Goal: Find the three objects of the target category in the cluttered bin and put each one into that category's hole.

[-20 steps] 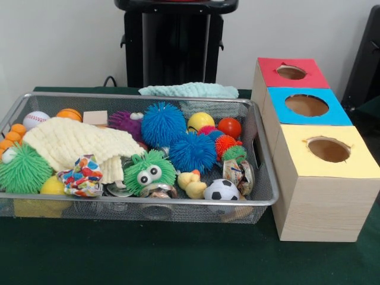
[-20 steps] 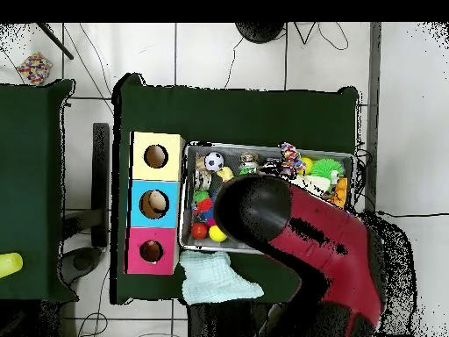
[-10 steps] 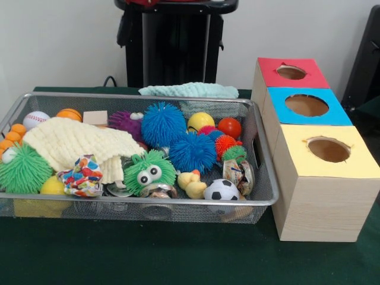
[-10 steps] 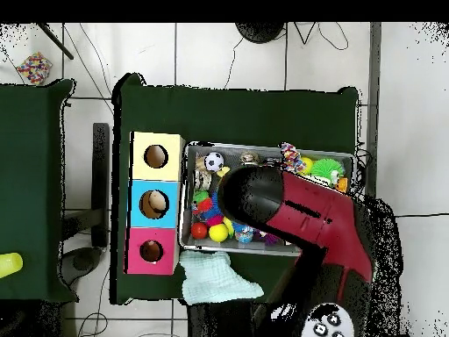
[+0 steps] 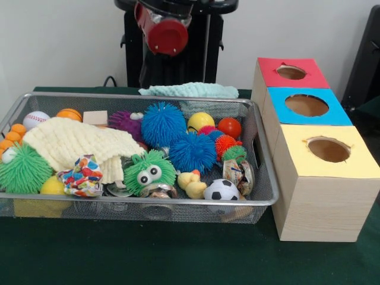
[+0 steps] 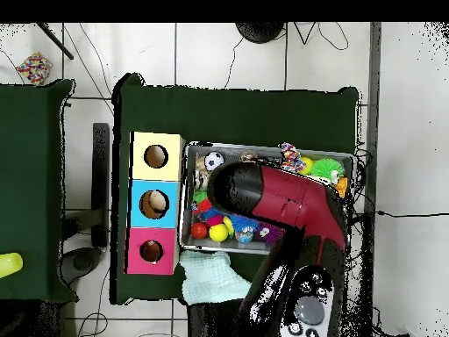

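The wire-mesh bin (image 5: pixel 148 199) stands on the green table, full of toys. A white polka-dot cloth (image 5: pixel 82 176) lies at its front left, also seen in the overhead view (image 6: pixel 290 158). A cream knitted cloth (image 5: pixel 77 142) is draped over the left half. A mint cloth (image 5: pixel 189 89) lies on the table behind the bin, also in the overhead view (image 6: pixel 217 277). The yellow-topped hole (image 5: pixel 328 149) is in the nearest box on the right. A red and black arm link (image 5: pixel 168 27) hangs high over the bin's back. The arm (image 6: pixel 281 202) hides the bin's middle from above. The gripper itself hardly shows.
Blue puffer balls (image 5: pixel 162 123), a green puffer with eyes (image 5: pixel 149 172), a soccer ball (image 5: pixel 221 190), a rubber duck (image 5: pixel 191 184) and a baseball (image 5: pixel 35 119) crowd the bin. The blue-topped hole (image 5: pixel 306 105) and the red-topped hole (image 5: pixel 291 72) lie behind the yellow one.
The arm has swung over the bin, and a red and black link has come down into the top of the front view. Nothing in the bin has moved.
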